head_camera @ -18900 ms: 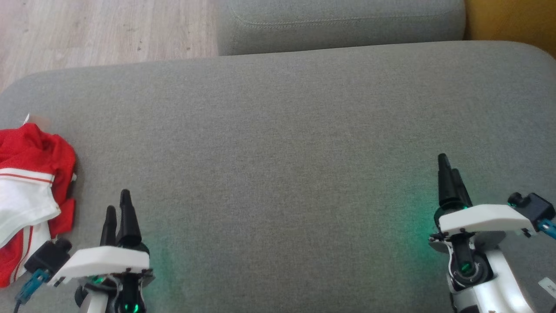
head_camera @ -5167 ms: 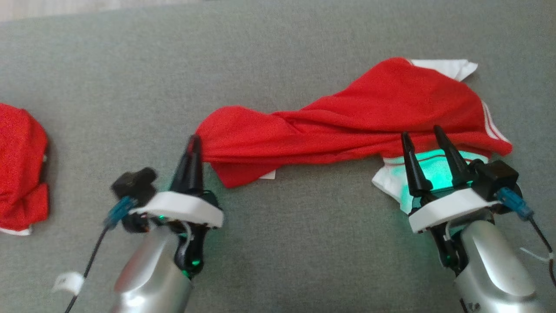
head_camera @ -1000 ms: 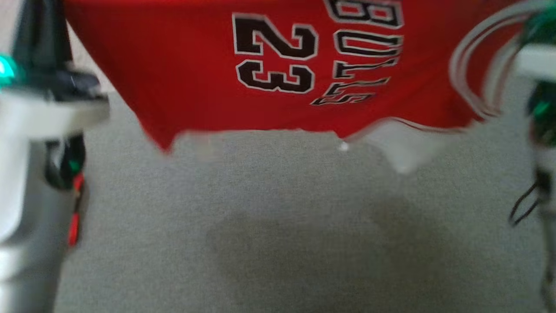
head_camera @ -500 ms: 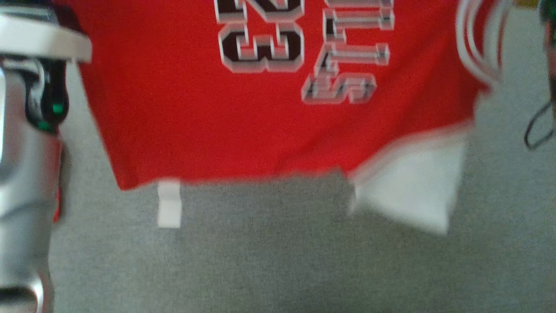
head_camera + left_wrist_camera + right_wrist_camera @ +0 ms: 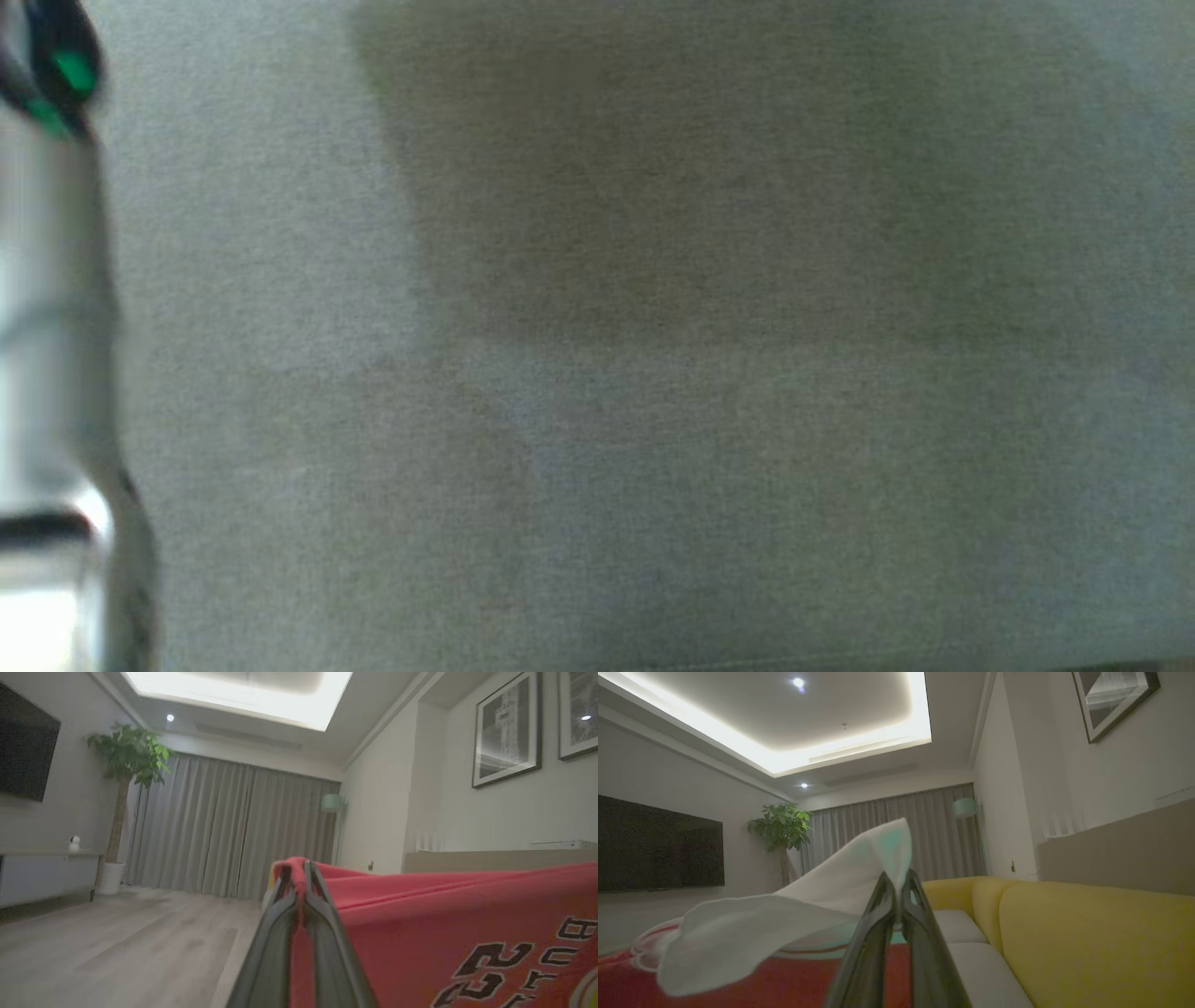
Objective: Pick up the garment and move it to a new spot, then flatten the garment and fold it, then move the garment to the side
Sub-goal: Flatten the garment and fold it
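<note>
I have the left gripper (image 5: 299,871) pressed together on a bunched red corner of the garment (image 5: 444,924), with a small fold of cloth poking out above the fingertips. The right gripper (image 5: 898,879) is closed too, pinching a white panel (image 5: 794,914) of the same jersey. That panel flops over to the left of the fingers in the right wrist view, and red cloth hangs below it.

The two pinches sit well apart and high, so the jersey hangs between them as a sheet and its own weight can pull the creases out. In the left wrist view the top edge runs nearly straight away from the pinch. The dark lettering (image 5: 490,970) lies smooth, so I judge the spread is working on that side. Both wrist cameras look out across the room toward curtains and ceiling (not down at the seat), which fits arms held up.

In the head view, which is blurred, I see the grey cushion (image 5: 653,485) with a broad shadow (image 5: 653,187) across its upper part. I take that shadow for the hanging garment's. The pale left forearm (image 5: 47,327) stands at the left edge.

I judge we are in the flattening step, and the jersey next needs laying down hem first onto that cushion. The risk is on the right, where the grip holds a loose flap, so that side may land doubled over.
</note>
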### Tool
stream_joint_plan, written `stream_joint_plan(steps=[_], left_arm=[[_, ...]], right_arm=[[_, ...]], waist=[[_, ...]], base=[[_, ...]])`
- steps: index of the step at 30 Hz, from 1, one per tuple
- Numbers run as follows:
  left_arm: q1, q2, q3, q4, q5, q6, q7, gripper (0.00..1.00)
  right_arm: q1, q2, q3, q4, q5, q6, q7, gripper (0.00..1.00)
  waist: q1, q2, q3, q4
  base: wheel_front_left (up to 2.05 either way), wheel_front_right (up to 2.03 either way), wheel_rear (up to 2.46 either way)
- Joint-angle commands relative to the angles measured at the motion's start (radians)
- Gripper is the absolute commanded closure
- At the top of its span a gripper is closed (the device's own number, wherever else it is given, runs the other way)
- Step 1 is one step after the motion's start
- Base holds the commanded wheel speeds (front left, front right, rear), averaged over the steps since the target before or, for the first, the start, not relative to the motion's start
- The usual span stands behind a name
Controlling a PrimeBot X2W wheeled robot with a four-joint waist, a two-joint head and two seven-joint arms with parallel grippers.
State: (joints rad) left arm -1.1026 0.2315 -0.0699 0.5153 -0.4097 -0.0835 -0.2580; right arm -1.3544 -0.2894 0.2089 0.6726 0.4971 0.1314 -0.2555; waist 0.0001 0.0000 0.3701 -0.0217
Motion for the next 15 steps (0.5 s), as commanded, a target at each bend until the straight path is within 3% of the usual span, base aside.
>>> stream_joint_plan(steps=[1, 9, 15], left_arm=[[0.038, 0.040, 0.045, -0.017, -0.013, 0.001, -0.003, 1.00], [0.496, -0.117, 0.206, 0.003, -0.031, -0.039, -0.004, 1.00], [0.738, -0.171, 0.227, 0.020, -0.029, -0.047, -0.004, 1.00]], right_arm=[[0.038, 0.001, -0.002, -0.024, 0.016, -0.001, -0.006, 1.00], [0.575, -0.012, 0.128, -0.104, 0.258, -0.001, 0.035, 1.00], [0.938, -0.037, 0.176, -0.207, 0.393, -0.001, 0.050, 1.00]], waist=[[-0.0001, 0.0000, -0.003, -0.005], [-0.0001, 0.0000, -0.048, -0.056], [-0.0001, 0.0000, -0.104, -0.097]], base=[[0.00, 0.00, 0.00], [0.00, 0.00, 0.00], [0.00, 0.00, 0.00]])
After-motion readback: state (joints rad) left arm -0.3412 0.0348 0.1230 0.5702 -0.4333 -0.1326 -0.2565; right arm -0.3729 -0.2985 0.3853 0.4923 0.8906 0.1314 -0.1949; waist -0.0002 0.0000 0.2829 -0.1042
